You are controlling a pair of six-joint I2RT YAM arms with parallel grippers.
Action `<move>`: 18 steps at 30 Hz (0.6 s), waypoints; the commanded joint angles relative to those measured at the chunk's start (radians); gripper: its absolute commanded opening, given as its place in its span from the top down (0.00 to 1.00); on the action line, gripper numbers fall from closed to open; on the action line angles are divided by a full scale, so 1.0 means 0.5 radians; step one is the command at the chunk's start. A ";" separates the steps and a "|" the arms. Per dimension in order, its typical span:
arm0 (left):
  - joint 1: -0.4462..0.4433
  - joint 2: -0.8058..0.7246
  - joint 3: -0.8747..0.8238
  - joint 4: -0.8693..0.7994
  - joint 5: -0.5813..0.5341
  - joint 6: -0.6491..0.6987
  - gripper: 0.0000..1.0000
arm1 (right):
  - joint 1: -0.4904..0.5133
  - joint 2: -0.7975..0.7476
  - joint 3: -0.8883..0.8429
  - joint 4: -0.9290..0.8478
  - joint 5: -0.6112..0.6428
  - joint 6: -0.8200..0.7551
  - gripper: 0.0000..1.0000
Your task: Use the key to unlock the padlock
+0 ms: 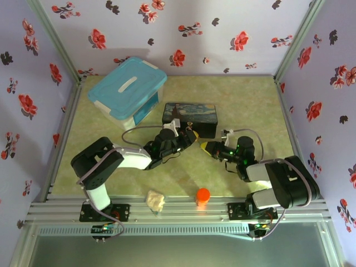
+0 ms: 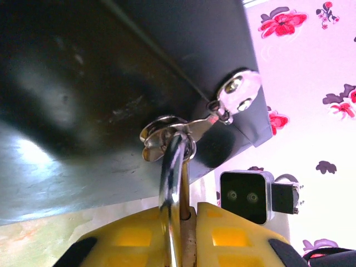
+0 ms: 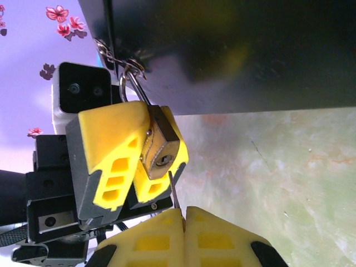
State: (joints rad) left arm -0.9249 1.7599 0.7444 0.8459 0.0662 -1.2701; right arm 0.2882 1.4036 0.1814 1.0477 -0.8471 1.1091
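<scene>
Left end effector (image 2: pixel 186 212) pinches the small pale-brass square padlock (image 3: pixel 161 146). Its thin silver shackle (image 2: pixel 169 178) hangs in the hasp ring (image 2: pixel 167 133) of the dark painted box (image 3: pixel 233 50), above the green worktop (image 3: pixel 278 178). Right end effector (image 3: pixel 183 214) is pressed together on the slim dark-grey metal key (image 3: pixel 174 190); blade tip just beside the keyhole (image 3: pixel 163 160), apparently not in. Step: insertion. Line blade with slot axis, creep in, turn only once seated. Left grip must be firm, since the shackle can swing.
</scene>
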 commanded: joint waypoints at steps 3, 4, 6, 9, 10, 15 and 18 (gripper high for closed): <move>-0.021 -0.048 0.048 0.142 0.048 0.016 1.00 | -0.015 0.022 0.030 0.254 -0.061 0.100 1.00; -0.021 -0.047 0.048 0.162 0.052 0.013 1.00 | -0.014 0.015 0.034 0.244 -0.051 0.099 1.00; -0.025 -0.051 0.055 0.179 0.063 0.021 1.00 | -0.016 0.009 0.033 0.240 -0.017 0.095 1.00; -0.043 -0.079 0.079 0.134 0.071 0.067 1.00 | -0.018 0.036 0.050 0.303 -0.026 0.134 1.00; -0.046 -0.087 0.080 0.123 0.070 0.066 1.00 | -0.020 0.047 0.064 0.299 -0.036 0.134 1.00; -0.013 -0.098 0.053 0.156 0.048 0.005 1.00 | -0.021 0.051 0.040 0.221 -0.055 0.064 1.00; 0.022 -0.122 0.057 0.110 0.056 0.030 1.00 | -0.021 -0.024 0.079 -0.091 -0.075 -0.080 1.00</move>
State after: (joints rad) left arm -0.9279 1.7561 0.7452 0.8413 0.0795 -1.2701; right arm 0.2829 1.4208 0.1928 1.1069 -0.8585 1.1370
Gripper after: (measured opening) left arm 0.138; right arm 0.042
